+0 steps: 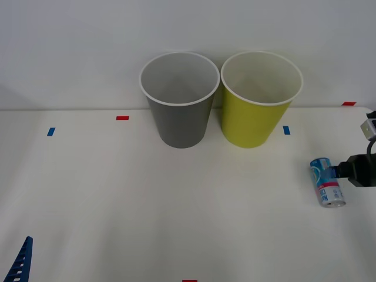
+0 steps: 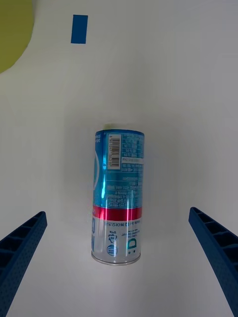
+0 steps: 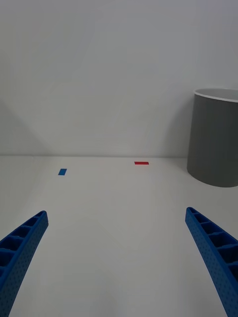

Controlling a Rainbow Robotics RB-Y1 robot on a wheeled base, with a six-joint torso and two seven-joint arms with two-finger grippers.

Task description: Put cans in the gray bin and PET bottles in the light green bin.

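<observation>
The small can [image 1: 327, 183], light blue and white with a red band, lies on its side on the white table at the far right. My right gripper [image 2: 118, 213] hovers over the can [image 2: 118, 195], open, with one blue finger on either side and neither touching it. Its black wrist [image 1: 359, 171] reaches in from the right edge. The gray bin [image 1: 179, 100] and the light green bin [image 1: 258, 100] stand upright side by side at the back. My left gripper [image 3: 116, 213] is open and holds nothing; one of its fingers [image 1: 20, 263] shows at the bottom left. No PET bottles are in view.
Small blue tape marks [image 1: 51, 131] [image 1: 286, 130] and red tape marks [image 1: 122, 117] [image 1: 348, 103] lie on the table. A plain wall rises right behind the bins. The gray bin [image 3: 215, 138] stands off to one side ahead of the left gripper.
</observation>
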